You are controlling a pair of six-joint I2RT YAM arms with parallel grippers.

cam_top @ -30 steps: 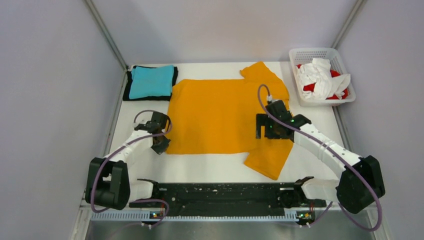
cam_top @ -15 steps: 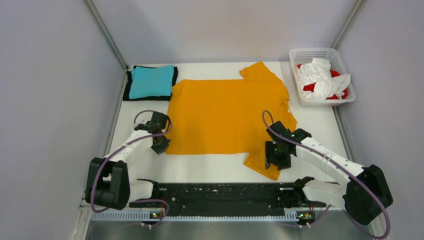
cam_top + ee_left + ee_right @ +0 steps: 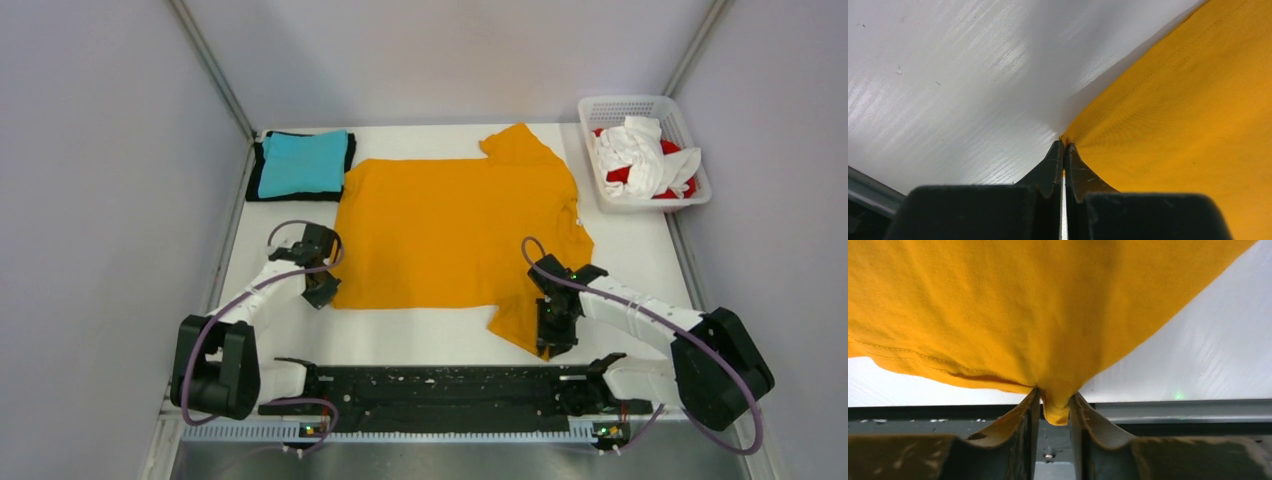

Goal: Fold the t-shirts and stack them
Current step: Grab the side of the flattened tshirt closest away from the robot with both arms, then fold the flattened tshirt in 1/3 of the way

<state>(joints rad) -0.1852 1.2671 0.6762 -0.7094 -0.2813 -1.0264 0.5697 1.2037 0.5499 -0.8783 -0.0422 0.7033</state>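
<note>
The right gripper [image 3: 550, 338] has swung nearer — off the body of the orange-yellow t-shirt [image 3: 450, 235], onto its near right sleeve — jaws narrowing onto the cloth.

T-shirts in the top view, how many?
5: orange shirt spread in the middle; teal shirt folded on a black shirt, far-left corner; white shirt and red shirt crumpled in the basket, far right. More may be buried there.

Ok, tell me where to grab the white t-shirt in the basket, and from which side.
Grip the crumpled ridge of the white t-shirt that is heaped highest in the basket, coming straight down from above: the walls close off its sides, and the raised folds probably offer loose cloth to pinch.
</note>
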